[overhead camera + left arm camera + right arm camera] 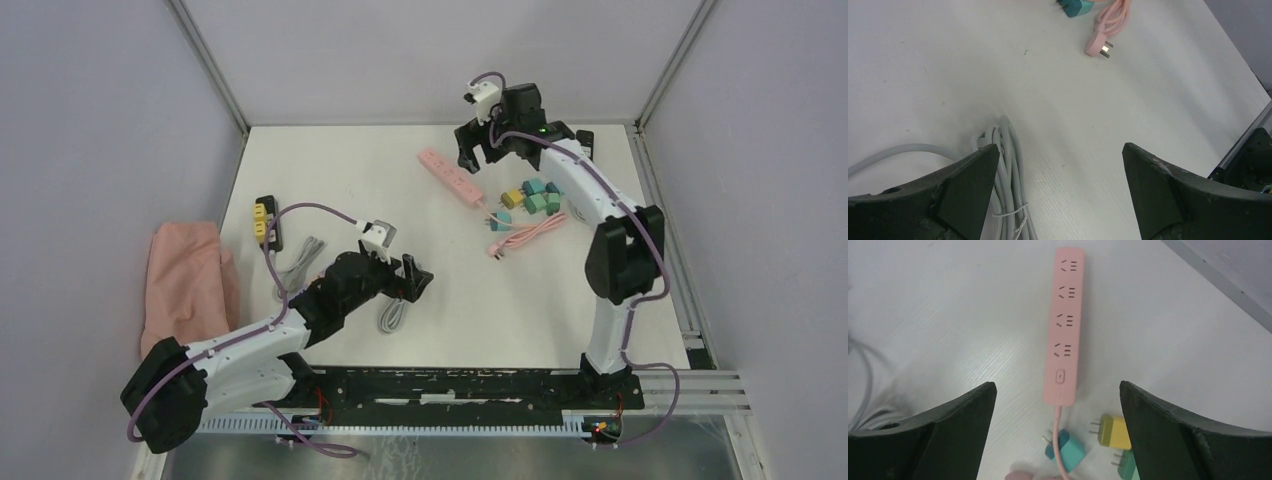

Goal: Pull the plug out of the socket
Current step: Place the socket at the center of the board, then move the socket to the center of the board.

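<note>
The socket is a pink power strip [455,180] lying on the white table; in the right wrist view the pink power strip [1067,325] shows several outlets, none with a plug in it. Loose plugs lie just past its cord end: a teal plug [1068,450], a yellow plug [1115,432] and a green plug [1128,466]. My right gripper [1057,385] hovers open above the strip's switch end, holding nothing. Far from the strip, my left gripper [1060,146] stands open over the table beside a grey cable bundle [1010,200].
The strip's pink cord [525,238] is coiled near the plug cluster [533,198], ending in its own pink plug [1099,47]. A black and yellow power strip [265,220] lies at the left with its grey cable [300,262]. A pink cloth [190,285] lies outside the table's left edge.
</note>
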### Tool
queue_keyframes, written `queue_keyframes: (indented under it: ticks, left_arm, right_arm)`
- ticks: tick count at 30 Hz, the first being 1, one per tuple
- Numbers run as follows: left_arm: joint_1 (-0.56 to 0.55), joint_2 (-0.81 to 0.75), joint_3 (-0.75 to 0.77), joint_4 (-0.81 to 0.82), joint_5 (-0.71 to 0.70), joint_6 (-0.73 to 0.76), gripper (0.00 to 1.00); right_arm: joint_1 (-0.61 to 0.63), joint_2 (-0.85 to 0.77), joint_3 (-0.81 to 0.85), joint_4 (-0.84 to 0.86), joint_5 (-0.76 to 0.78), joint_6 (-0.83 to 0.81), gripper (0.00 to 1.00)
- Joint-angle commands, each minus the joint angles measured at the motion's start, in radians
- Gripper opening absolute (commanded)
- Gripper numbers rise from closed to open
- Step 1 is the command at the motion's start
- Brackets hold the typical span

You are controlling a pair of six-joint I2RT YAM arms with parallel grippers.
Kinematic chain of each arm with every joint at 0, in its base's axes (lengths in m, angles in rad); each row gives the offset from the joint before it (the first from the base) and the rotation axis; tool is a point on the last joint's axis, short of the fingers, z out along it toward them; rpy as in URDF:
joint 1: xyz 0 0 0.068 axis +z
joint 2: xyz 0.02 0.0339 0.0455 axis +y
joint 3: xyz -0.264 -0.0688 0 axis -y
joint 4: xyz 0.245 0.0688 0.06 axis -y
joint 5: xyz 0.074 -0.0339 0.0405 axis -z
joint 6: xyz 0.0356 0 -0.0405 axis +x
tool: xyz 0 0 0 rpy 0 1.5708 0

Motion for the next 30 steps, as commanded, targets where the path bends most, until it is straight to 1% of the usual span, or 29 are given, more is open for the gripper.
queue_keyframes:
  ticks: [1, 4, 9, 11, 13, 14, 18, 20, 22, 25, 26, 28, 30]
  left_arm:
    - [0.018, -0.024, 0.063, -0.085, 0.023, -0.073, 0.99]
    - [0.022, -0.025, 0.102, -0.181, 0.011, -0.092, 0.99]
    - [0.024, -0.004, 0.171, -0.345, 0.004, -0.178, 0.99]
    - [0.025, 0.012, 0.189, -0.384, 0.006, -0.205, 0.99]
    - [0.024, 0.030, 0.195, -0.400, 0.000, -0.229, 0.99]
    - [0.024, 0.041, 0.197, -0.405, -0.010, -0.238, 0.99]
    - [0.024, 0.115, 0.215, -0.449, -0.106, -0.275, 0.99]
    - [0.025, 0.165, 0.247, -0.504, -0.159, -0.299, 1.00]
    - [0.025, 0.216, 0.285, -0.573, -0.199, -0.325, 0.98]
    - [0.022, 0.288, 0.332, -0.672, -0.218, -0.345, 0.87]
    - [0.018, 0.306, 0.346, -0.695, -0.213, -0.343, 0.86]
    - [0.002, 0.329, 0.364, -0.722, -0.197, -0.329, 0.80]
    - [-0.010, 0.344, 0.364, -0.730, -0.177, -0.322, 0.77]
  right_arm:
    - [-0.027, -0.226, -0.164, -0.058, -0.241, -0.076, 0.99]
    - [-0.055, -0.348, -0.267, -0.141, -0.349, -0.151, 0.99]
    - [-0.121, -0.544, -0.459, -0.240, -0.473, -0.237, 1.00]
    - [-0.167, -0.627, -0.562, -0.206, -0.500, -0.236, 1.00]
    - [-0.222, -0.706, -0.677, -0.133, -0.560, -0.226, 1.00]
    - [-0.250, -0.730, -0.701, -0.111, -0.580, -0.213, 1.00]
    - [-0.331, -0.751, -0.760, -0.018, -0.679, -0.130, 1.00]
    - [-0.341, -0.754, -0.780, 0.003, -0.696, -0.113, 1.00]
    - [-0.346, -0.747, -0.784, 0.001, -0.705, -0.112, 1.00]
    - [-0.350, -0.735, -0.777, -0.013, -0.706, -0.121, 1.00]
    - [-0.352, -0.732, -0.774, -0.020, -0.706, -0.125, 1.00]
    - [-0.355, -0.724, -0.770, -0.031, -0.705, -0.134, 1.00]
    - [-0.357, -0.716, -0.767, -0.044, -0.705, -0.141, 1.00]
